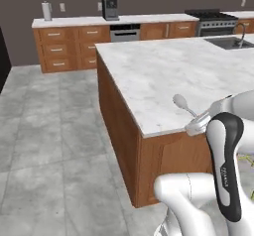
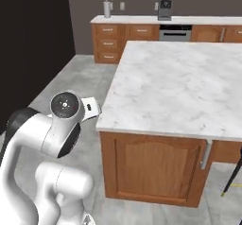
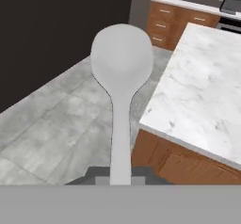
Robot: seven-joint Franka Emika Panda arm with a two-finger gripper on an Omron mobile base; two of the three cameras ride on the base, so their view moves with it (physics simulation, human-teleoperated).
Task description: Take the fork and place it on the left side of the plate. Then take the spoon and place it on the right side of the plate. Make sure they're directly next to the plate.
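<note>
Spoon leg underway: gripper (image 3: 121, 180) clamped on the spoon (image 3: 121, 77) handle, bowl out front, held off the near-left corner of the marble worktop (image 1: 163, 71); next move needs the plate found, then spoon set against its right rim.
</note>
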